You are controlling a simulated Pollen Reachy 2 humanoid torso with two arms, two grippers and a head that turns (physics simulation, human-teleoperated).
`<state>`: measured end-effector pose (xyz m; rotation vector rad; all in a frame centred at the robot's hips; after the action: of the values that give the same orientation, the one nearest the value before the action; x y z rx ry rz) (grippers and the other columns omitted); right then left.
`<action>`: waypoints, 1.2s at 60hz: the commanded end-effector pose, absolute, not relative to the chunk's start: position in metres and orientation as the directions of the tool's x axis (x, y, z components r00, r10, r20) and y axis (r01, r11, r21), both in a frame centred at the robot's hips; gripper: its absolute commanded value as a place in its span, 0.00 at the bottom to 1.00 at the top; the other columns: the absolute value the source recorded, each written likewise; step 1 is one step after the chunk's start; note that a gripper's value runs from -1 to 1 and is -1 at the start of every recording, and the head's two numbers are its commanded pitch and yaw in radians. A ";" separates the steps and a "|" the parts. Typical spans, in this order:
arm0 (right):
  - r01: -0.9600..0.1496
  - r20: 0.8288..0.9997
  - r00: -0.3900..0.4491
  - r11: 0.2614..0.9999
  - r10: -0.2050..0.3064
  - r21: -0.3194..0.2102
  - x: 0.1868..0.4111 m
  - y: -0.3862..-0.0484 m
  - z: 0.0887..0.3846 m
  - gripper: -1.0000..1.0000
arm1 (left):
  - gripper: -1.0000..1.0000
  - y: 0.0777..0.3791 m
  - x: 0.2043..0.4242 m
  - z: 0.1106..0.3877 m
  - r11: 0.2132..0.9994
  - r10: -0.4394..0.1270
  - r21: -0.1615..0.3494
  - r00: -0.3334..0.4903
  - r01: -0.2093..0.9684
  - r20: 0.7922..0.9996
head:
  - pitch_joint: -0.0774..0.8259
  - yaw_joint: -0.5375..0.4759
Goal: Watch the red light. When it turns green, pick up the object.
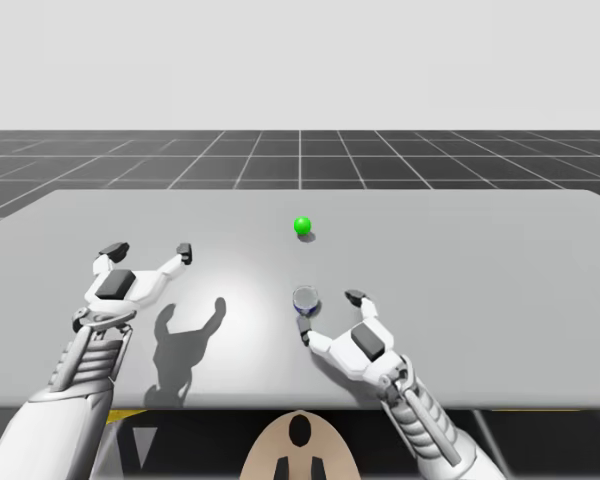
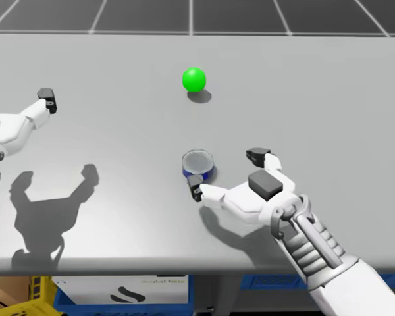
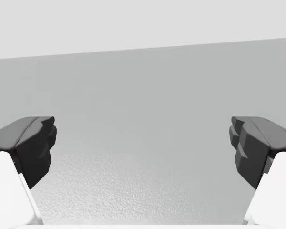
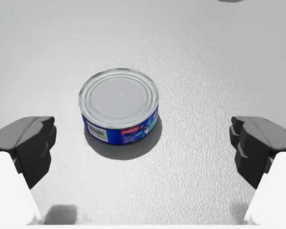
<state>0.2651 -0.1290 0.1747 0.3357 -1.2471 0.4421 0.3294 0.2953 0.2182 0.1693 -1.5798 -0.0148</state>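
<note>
The light is a small ball [image 1: 302, 226] [image 2: 194, 79] glowing green, far on the grey table [image 1: 480, 260]. A low round blue can with a silver lid [image 1: 306, 299] [image 2: 199, 164] [image 4: 119, 107] stands upright nearer me. My right gripper [image 1: 329, 316] [image 2: 227, 172] [image 4: 143, 155] hovers open just short of the can, which lies ahead of its fingers, nearer the left one, untouched. My left gripper [image 1: 149, 251] [image 3: 143, 152] is open over bare table at the left, far from the can.
The table's front edge [image 2: 184, 271] runs close under my arms. Below it sit a yellow crate [image 2: 26, 296] and a white box [image 2: 122, 289]. A dark gridded floor [image 1: 300, 155] lies beyond the far edge.
</note>
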 end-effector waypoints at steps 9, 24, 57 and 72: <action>-0.565 0.956 0.286 0.816 0.057 0.120 0.283 -0.074 0.160 0.00 | 0.00 0.296 0.329 0.219 0.989 -0.115 0.113 -0.009 -0.098 0.993 | 0.84 0.52; -0.577 0.950 0.304 0.808 0.076 0.120 0.303 -0.051 0.149 0.00 | 0.00 0.296 0.328 0.221 0.989 -0.113 0.111 -0.014 -0.097 0.994 | 0.84 0.53; -0.628 0.939 0.342 0.752 0.038 0.198 0.313 -0.035 0.140 1.00 | 0.00 0.295 0.327 0.221 0.990 -0.111 0.109 -0.015 -0.095 0.994 | 0.83 0.53; -0.630 0.937 0.346 0.750 0.037 0.203 0.312 -0.036 0.140 1.00 | 0.00 0.294 0.327 0.220 0.989 -0.114 0.112 -0.011 -0.097 0.993 | 0.75 0.53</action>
<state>0.3291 -0.0874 0.1396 0.4404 -1.1651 0.5094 0.3271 0.2946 0.2209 0.1621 -1.5866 -0.0137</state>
